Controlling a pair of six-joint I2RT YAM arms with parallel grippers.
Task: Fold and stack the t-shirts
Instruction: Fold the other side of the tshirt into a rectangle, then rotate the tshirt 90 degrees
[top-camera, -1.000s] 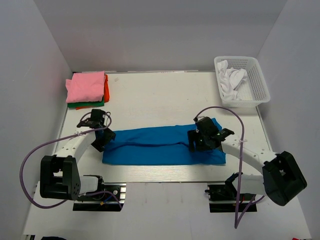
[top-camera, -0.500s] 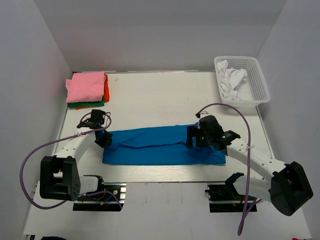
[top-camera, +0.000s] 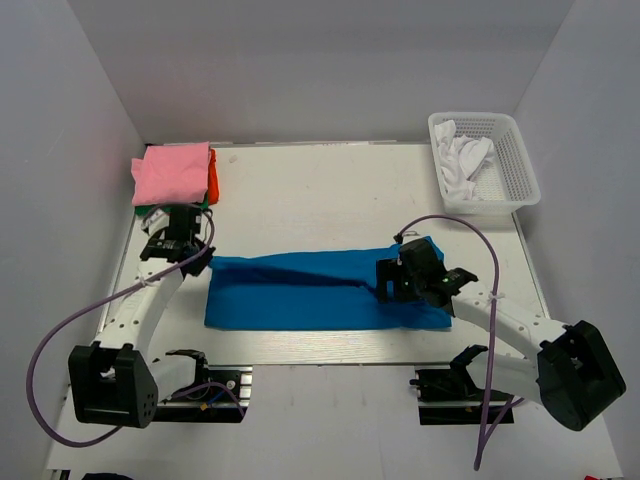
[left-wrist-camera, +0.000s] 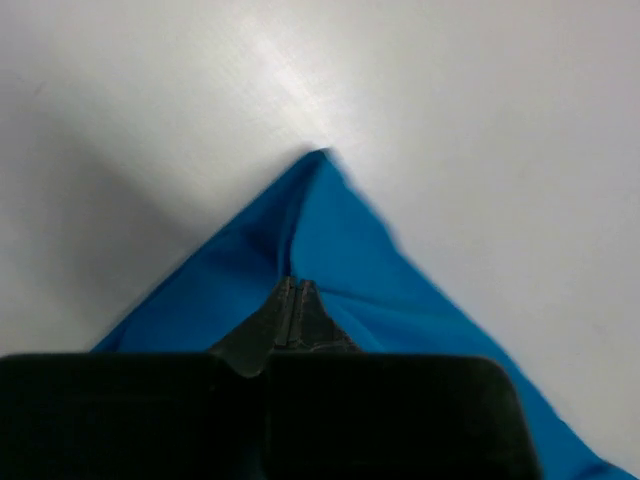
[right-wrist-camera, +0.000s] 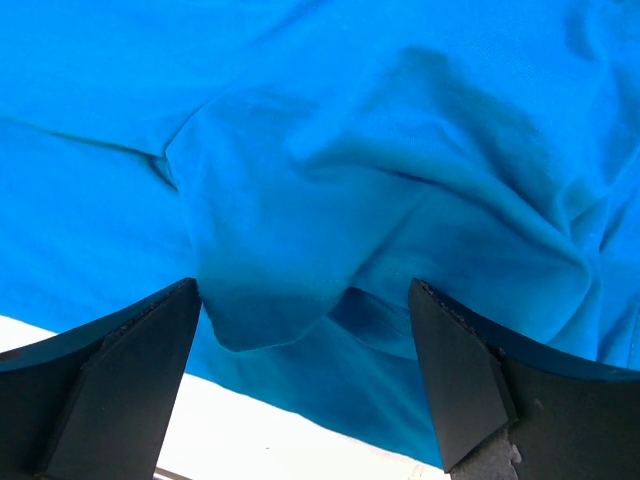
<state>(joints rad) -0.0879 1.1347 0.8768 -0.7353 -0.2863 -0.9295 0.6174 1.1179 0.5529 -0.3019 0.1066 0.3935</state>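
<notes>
The bright blue t-shirt lies as a long folded strip across the middle of the table. My left gripper is shut on its far left corner; in the left wrist view the shut gripper pinches the blue cloth, which comes to a point ahead of it. My right gripper is open just above the shirt's right part; in the right wrist view it straddles a wrinkled fold of blue cloth. Folded pink, orange and green shirts are stacked at the far left.
A white mesh basket at the far right corner holds crumpled white shirts. White walls close in the table on three sides. Both arm bases and their purple cables sit at the near edge.
My left gripper has moved left and away with the shirt's corner, drawing the far edge taut. My right gripper has stayed in place over the shirt's right part.
</notes>
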